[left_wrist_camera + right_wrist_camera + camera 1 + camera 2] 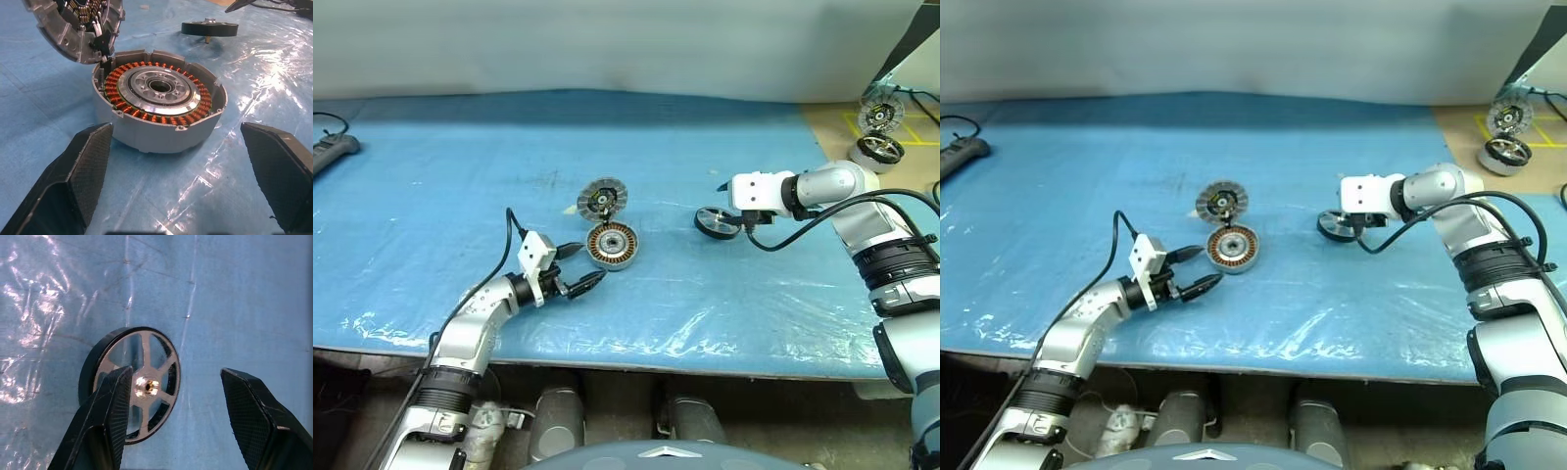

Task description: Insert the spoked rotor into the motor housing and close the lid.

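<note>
1. A long table (431,196) under a blue plastic sheet fills the scene, with a pale wall behind it and a tan surface at the far right corner, where two more motor parts (879,132) sit.
2. The motor housing (611,245) lies near the middle of the sheet, mouth upward, its ring of copper windings showing around a silver centre.
3. The lid (602,199) stands tilted at the housing's far edge, touching its rim (whether it is hinged there I cannot tell), with its ribbed face toward the camera.
4. The left gripper (583,268) lies low and level just beside the housing on the robot's left, pointing at it; its fingers (80,171) are spread wide with nothing between them.
5. The spoked rotor (718,222) rests on the sheet well to the right of the housing, dark rim down, short shaft upward.
6. The right gripper (173,416) angles down over the rotor with its fingers parted and empty; one finger (110,416) overlaps the rim in the wrist view, contact unclear.
</note>
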Controlling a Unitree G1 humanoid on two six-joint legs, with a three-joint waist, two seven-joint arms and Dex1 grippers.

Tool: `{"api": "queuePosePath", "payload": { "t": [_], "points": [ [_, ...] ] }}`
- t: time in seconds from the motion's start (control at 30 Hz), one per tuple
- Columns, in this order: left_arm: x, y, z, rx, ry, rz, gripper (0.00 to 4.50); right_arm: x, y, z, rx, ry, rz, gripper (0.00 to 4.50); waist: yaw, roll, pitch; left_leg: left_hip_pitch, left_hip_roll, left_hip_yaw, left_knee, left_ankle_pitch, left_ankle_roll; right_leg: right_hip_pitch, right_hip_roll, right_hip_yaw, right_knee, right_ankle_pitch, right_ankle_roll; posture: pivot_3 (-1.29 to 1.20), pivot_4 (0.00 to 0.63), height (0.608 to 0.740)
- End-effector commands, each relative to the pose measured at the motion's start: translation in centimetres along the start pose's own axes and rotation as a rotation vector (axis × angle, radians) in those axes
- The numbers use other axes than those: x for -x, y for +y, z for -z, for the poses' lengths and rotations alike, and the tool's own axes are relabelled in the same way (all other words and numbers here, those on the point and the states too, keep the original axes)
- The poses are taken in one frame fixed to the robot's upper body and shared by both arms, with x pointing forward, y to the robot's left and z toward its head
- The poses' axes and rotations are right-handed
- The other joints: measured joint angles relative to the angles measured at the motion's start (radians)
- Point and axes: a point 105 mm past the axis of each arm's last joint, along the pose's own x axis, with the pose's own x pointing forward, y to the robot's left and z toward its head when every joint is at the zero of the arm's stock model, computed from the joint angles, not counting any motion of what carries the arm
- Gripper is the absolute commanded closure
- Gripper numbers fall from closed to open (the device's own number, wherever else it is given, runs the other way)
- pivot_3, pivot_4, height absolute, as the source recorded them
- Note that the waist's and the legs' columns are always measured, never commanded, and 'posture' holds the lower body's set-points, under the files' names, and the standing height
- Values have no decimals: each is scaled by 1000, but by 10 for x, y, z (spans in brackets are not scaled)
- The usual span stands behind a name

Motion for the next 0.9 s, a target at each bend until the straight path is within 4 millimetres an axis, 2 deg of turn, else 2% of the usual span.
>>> {"api": "queuePosePath", "payload": {
  "t": [0.03, 0.23, 0.43, 0.63, 0.73, 0.77, 0.9],
  "points": [
    [0, -3, -12, -38, -32, 4, 0, -4, -6, 4, 66, 45, 5, 1450, 0, 0, 0, -1, 0, 0, 1, 0, 1, 0, 0, 0, 0, 0, 0, 0, 150, 740],
    [1, -8, -14, -57, -9, 14, 0, -13, -9, 6, 118, 74, -11, 1450, -2, 0, 0, -2, 1, 0, 5, -1, 1, -1, 0, 0, 3, 0, 0, 0, 150, 740],
    [-2, -5, -22, -65, -11, 5, 0, -25, 9, 9, 113, 68, -92, 1450, -1, 0, 0, -3, 1, 0, 5, -1, 1, -1, 0, -1, 2, 0, 0, 0, 150, 740],
    [-4, -9, -19, -58, -8, 12, 0, -29, 21, 11, 35, 38, -132, 1450, 0, 0, 0, -3, 2, 0, 6, -1, 2, -1, 0, -1, 3, 0, 0, 0, 150, 740],
    [-5, -7, -19, -57, -7, 11, 0, -27, 27, 14, 29, 46, -147, 2069, 0, 0, 0, -3, 2, 0, 6, -1, 2, -1, 0, -1, 3, 0, 0, 0, 150, 740],
    [-5, -7, -19, -57, -8, 11, 0, -27, 28, 15, 12, 45, -150, 2409, 0, 0, 0, -3, 2, 0, 6, -1, 2, 0, 0, -1, 2, 0, 0, 0, 150, 740],
    [-7, -6, -18, -58, -6, 18, 0, -25, 25, 14, -27, 36, -122, 2409, 1, 0, 0, -2, 2, 0, 6, -1, 2, 0, 0, -1, 3, 0, 0, 0, 150, 740]
  ]
}}
